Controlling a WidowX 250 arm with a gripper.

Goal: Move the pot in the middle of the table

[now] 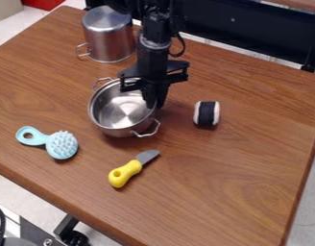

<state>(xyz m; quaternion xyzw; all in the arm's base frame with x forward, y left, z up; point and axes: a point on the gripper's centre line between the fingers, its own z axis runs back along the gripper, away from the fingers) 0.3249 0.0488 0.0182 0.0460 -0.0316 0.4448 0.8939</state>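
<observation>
And here in the camera view, the silver pot (111, 129) sits left of the middle of the wooden table (218, 192), open side up, one wire handle toward the top of the view, the other at its lower right. Down comes the black arm (153, 53) from the top edge, and the gripper (155, 102) is right at the pot's right-hand rim! Spread or pinching that rim? Pinching it. Behind stands the tall metal pot (109, 36), just beside the arm. Out right, a black-and-white roll (206, 114); lower left, a light-blue brush (61, 145), bristles up; and below the silver pot, a yellow-handled knife (126, 173), blade pointing up and right.
</observation>
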